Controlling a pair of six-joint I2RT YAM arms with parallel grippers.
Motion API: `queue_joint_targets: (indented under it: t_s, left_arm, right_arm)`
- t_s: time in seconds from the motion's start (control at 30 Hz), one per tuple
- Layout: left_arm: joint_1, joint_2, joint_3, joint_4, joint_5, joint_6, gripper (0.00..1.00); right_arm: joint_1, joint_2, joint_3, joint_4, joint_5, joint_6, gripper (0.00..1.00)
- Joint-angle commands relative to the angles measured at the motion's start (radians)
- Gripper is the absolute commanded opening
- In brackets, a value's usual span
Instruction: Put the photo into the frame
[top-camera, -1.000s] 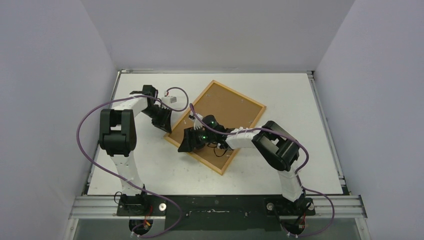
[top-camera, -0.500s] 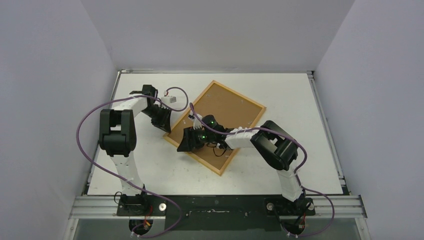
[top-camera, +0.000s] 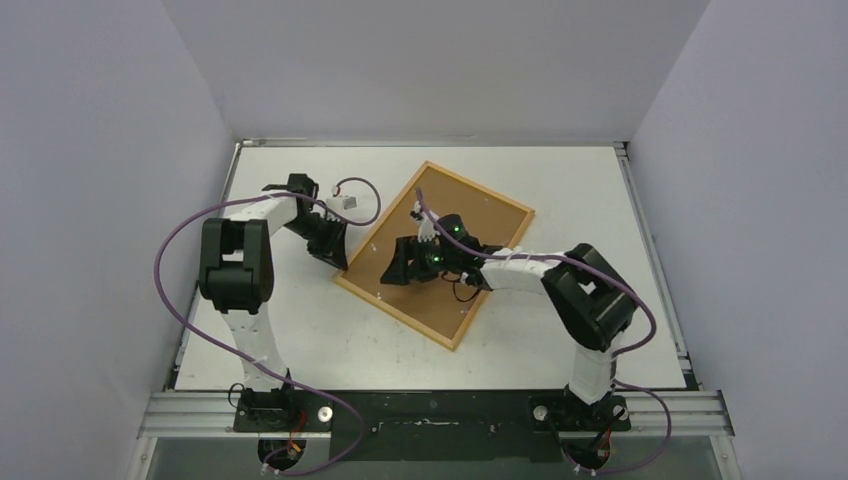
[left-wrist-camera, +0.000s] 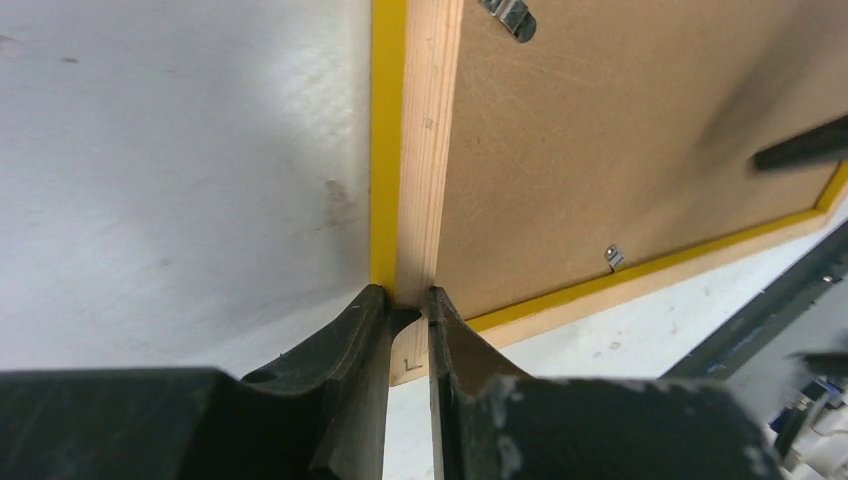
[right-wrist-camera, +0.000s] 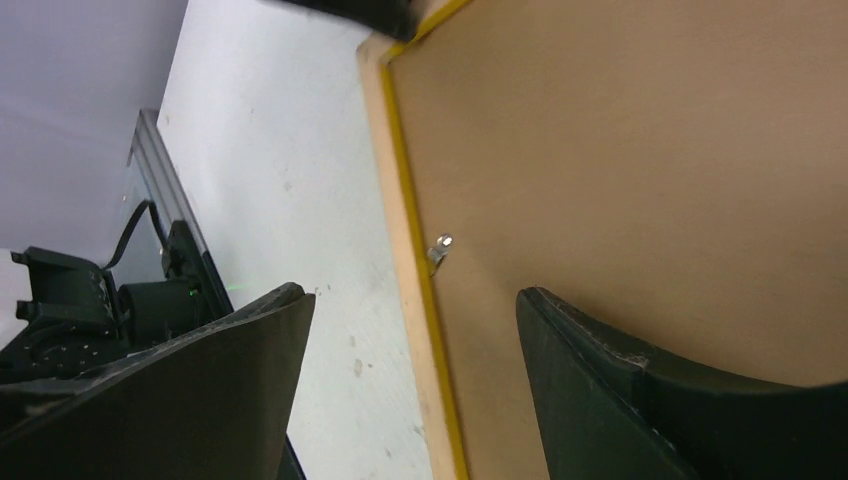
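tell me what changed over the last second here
The right gripper drew back from the frame's near left edge toward the middle of the backing panel, its arm swinging right; its jaws stand open, holding nothing. The left gripper stays clamped on the frame's corner, and the frame has hardly moved.

No readable text, label or number anywhere.

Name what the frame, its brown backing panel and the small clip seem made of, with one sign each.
The frame: pale bare wood, likely; grain lines show, and its edge looks painted glossy yellow. The backing panel: probably brown fibreboard, matte, grainless, faintly scratched. The clip: metal, judging by its silvery shine.
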Motion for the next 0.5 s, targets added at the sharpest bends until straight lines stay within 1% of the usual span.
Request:
queue_joint_targets:
  t_s: [0.0, 0.13, 0.27, 0.37, 0.47]
  left_arm:
    - [-0.033, -0.039, -0.052, -0.033, 0.133, 0.0, 0.09]
    - [-0.061, -0.05, -0.092, -0.025, 0.179, 0.024, 0.12]
    - [-0.111, -0.06, -0.106, -0.049, 0.224, 0.081, 0.17]
    - [-0.16, -0.057, -0.103, -0.067, 0.268, 0.127, 0.22]
    - [-0.192, -0.055, -0.091, -0.075, 0.326, 0.154, 0.25]
  right_arm:
    - [-0.113, -0.205, -0.054, -0.067, 0.101, -0.054, 0.77]
    - [-0.228, -0.309, -0.102, -0.167, 0.177, -0.066, 0.81]
    - [-0.353, -0.375, -0.083, -0.377, 0.367, -0.102, 0.84]
    - [-0.391, -0.407, -0.078, -0.404, 0.421, -0.117, 0.85]
    - [-0.38, -0.366, -0.034, -0.388, 0.403, -0.114, 0.85]
